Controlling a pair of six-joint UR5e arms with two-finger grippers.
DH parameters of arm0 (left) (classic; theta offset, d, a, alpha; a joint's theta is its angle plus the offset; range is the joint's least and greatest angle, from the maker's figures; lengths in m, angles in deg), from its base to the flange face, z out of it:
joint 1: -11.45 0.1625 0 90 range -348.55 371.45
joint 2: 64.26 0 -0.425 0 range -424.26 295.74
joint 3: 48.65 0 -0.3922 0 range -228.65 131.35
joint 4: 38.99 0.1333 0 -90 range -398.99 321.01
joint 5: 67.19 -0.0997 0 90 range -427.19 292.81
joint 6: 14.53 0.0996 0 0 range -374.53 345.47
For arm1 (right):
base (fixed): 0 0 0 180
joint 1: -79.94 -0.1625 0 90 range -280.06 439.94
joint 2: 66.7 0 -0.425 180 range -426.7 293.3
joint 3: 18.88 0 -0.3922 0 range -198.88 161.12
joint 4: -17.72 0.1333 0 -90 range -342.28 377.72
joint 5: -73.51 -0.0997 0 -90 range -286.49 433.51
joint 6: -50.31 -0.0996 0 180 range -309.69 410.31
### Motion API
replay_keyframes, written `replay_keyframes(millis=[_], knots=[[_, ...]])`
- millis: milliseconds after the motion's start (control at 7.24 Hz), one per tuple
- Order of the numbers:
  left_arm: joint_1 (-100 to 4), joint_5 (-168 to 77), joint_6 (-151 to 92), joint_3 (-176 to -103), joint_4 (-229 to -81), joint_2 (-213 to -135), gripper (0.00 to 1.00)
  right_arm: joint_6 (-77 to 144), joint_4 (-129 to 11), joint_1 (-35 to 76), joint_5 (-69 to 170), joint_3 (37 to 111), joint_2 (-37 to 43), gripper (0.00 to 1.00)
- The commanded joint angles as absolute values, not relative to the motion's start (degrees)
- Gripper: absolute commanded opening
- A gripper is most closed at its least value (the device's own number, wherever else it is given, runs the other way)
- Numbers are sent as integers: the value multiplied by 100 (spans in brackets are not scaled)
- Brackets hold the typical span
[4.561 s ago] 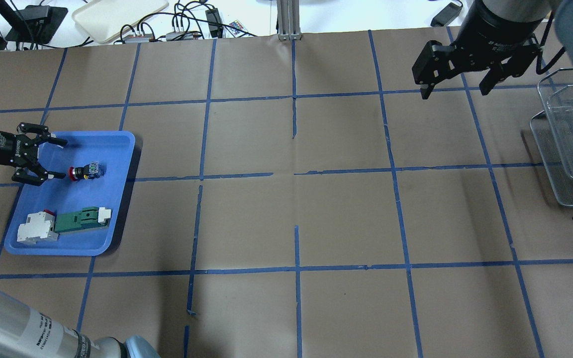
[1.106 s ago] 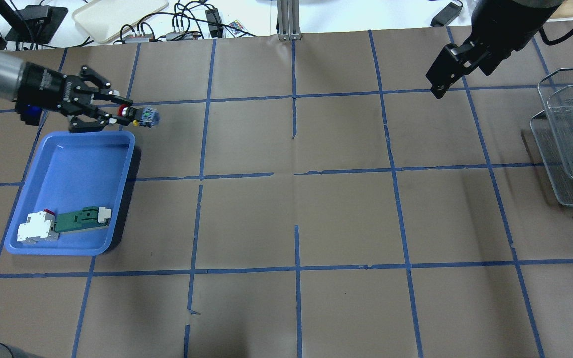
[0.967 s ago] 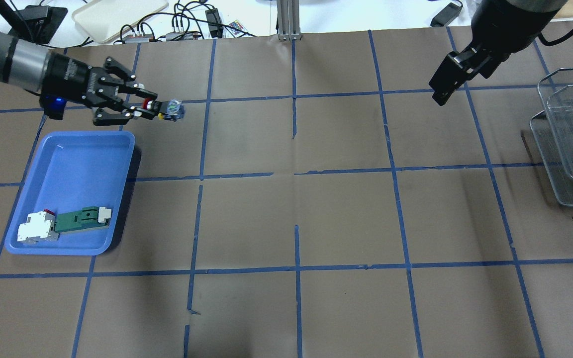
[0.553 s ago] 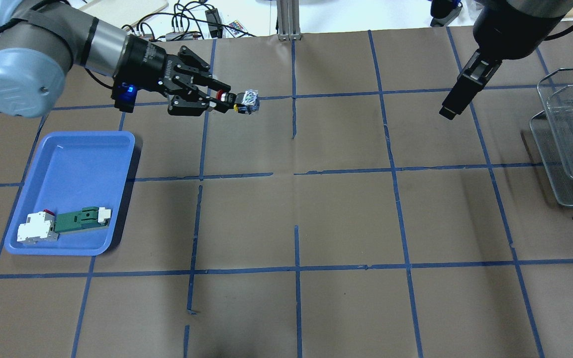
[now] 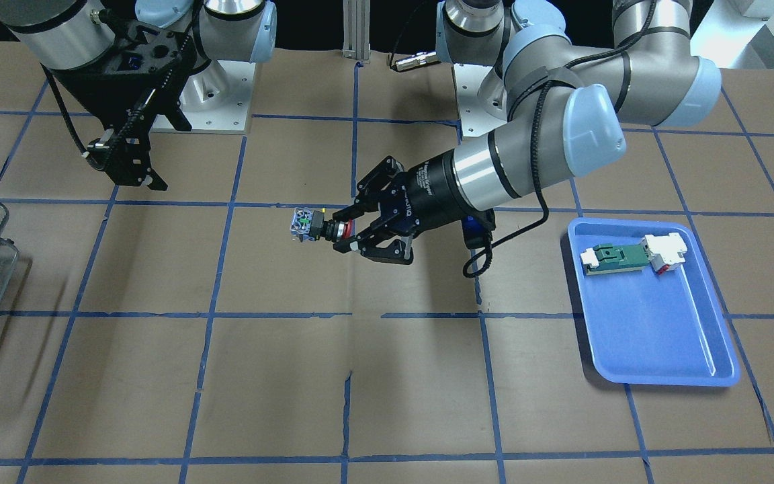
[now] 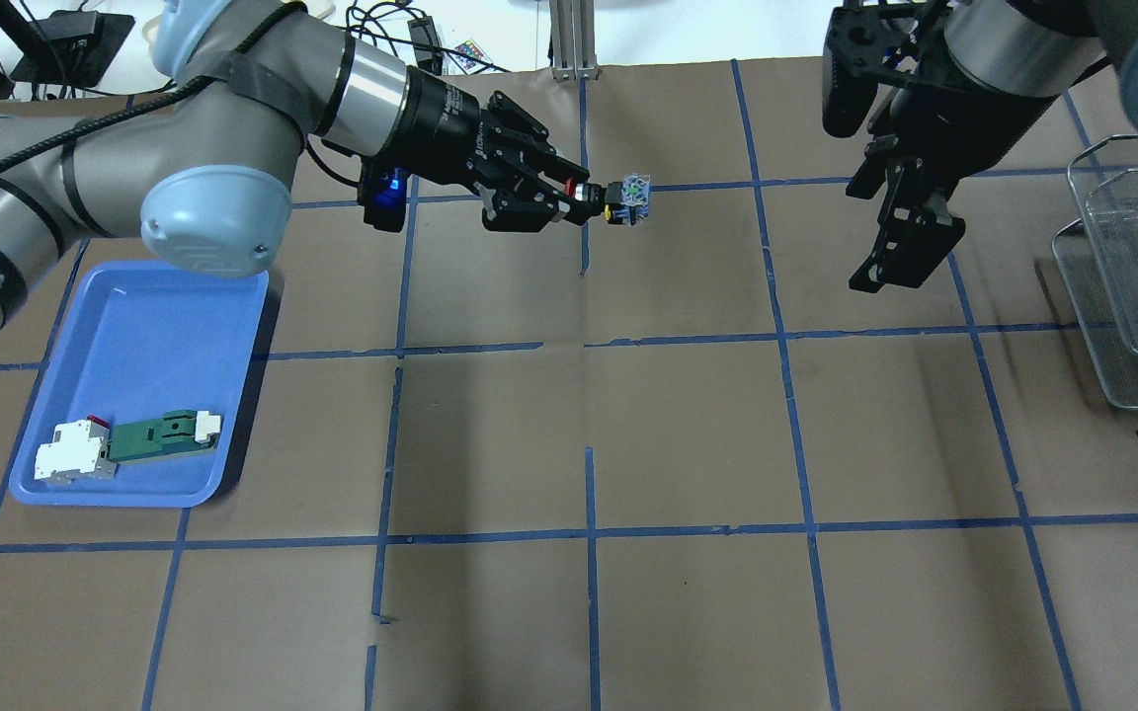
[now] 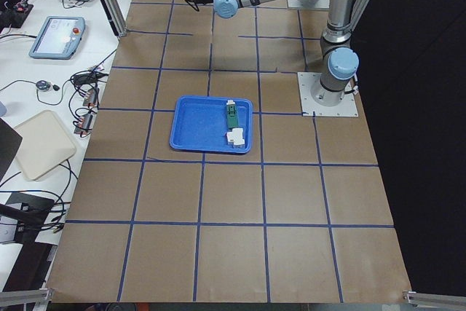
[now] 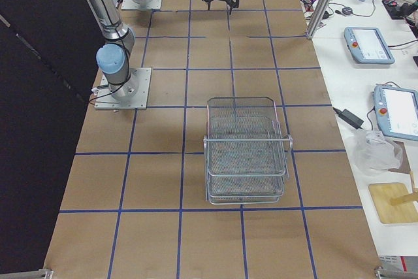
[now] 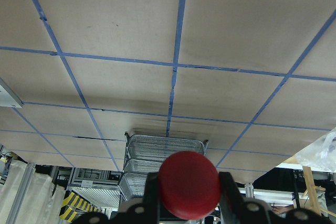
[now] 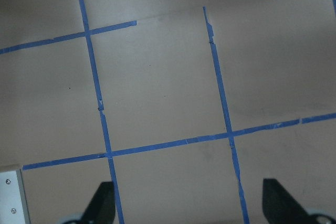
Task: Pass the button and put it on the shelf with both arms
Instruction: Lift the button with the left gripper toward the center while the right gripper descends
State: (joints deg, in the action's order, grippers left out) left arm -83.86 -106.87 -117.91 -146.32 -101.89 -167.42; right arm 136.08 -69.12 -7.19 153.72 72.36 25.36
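The left gripper (image 6: 577,194) pinches the button (image 6: 625,188) at its red cap, the grey block jutting beyond the fingertips. The right gripper (image 10: 191,205) gapes wide, empty, well apart.

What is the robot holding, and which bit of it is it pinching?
The left gripper pinches the button at its red cap end; the pale block sticks out in front. The right gripper is open and holds nothing.

Left arm (image 5: 535,161) and right arm (image 5: 44,20): silver-grey tubes, light-blue joint caps. Black cable (image 5: 588,62) strapped along left arm. Black wrists, white lettering. Black linkage fingers (image 5: 375,250). Screwed grey base plates (image 5: 226,107).
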Motion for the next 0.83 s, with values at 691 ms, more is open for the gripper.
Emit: replay_keyframes(millis=[691], knots=[[-9041,-10736,-13309,-15245,-8196,-16718,0,13732,-7396,-1472,15681,6710,1689,100]])
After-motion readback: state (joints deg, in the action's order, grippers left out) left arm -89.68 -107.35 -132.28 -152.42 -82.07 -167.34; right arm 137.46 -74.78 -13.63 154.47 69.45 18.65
